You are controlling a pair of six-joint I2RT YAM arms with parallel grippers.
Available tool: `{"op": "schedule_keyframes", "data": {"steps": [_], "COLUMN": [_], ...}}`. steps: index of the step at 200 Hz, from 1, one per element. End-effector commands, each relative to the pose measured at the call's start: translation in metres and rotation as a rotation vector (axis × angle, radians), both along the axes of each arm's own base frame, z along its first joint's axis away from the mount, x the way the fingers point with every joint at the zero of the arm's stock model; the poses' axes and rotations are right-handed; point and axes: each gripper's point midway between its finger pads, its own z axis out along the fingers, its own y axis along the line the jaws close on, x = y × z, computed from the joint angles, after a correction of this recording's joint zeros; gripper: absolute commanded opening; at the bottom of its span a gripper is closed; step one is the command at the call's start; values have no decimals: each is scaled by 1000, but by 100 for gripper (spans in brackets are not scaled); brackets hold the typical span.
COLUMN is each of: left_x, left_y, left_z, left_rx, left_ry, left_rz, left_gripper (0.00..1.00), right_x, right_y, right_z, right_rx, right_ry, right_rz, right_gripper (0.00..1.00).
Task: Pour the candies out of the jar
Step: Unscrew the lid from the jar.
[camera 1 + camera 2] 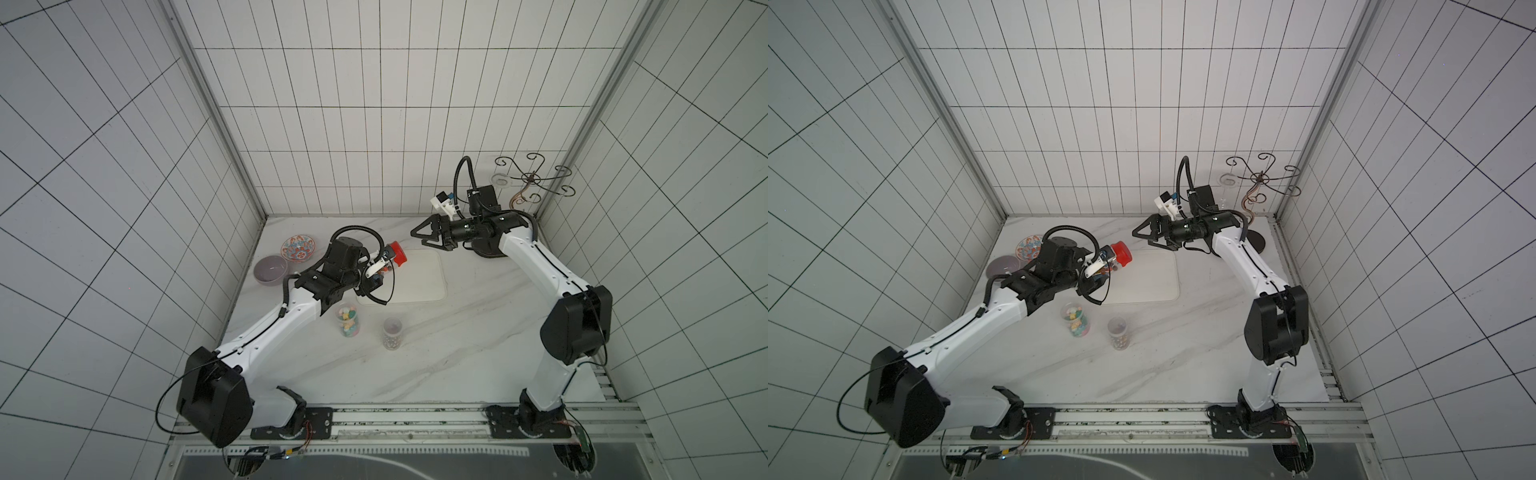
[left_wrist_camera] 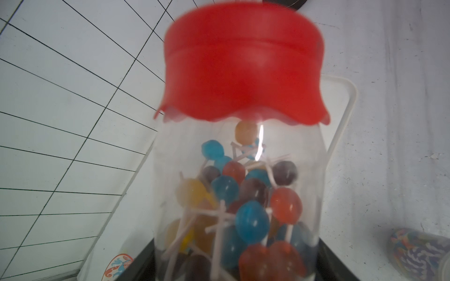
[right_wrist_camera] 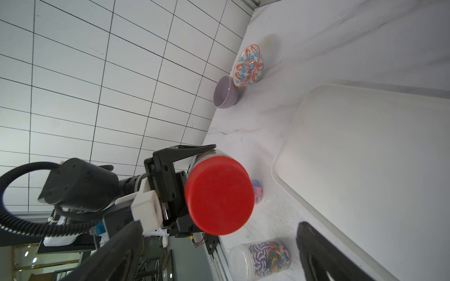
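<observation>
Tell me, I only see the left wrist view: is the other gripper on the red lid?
Observer: No. The right gripper is open, apart from the lid.
Child: What holds it up?
Observer: The left gripper grips the jar, lid pointing at the right gripper.
Child: Anything else I miss?
Observer: A pastel-candy jar stands on the table beside a swirl-candy jar.

White tiled walls (image 1: 374, 124) — dark grout, marble tabletop (image 1: 457, 340)
</observation>
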Motion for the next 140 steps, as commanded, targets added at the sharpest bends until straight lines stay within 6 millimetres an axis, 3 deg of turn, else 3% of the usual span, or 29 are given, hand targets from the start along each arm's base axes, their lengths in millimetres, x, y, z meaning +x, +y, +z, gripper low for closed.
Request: {"op": "schedule_keyframes", "data": {"steps": [1, 51, 95, 140], "left_x": [7, 6, 4, 1], "left_y": [-1, -3, -5, -8], "left_z": [29, 29, 36, 38], "left_rx": [-7, -6, -35, -61], "left_ry": [-134, -135, -146, -138], "left_rz": [18, 14, 8, -3], "left_gripper": [56, 56, 56, 56], "right_x": [-15, -26, -32, -29], "right_y": [12, 31, 36, 41], "right_z": [-4, -5, -26, -24], "right_rx": [9, 31, 3, 2], "right_ry": [48, 59, 94, 76], "right_rz": [52, 99, 110, 114], "right_gripper": [100, 94, 85, 85]}}
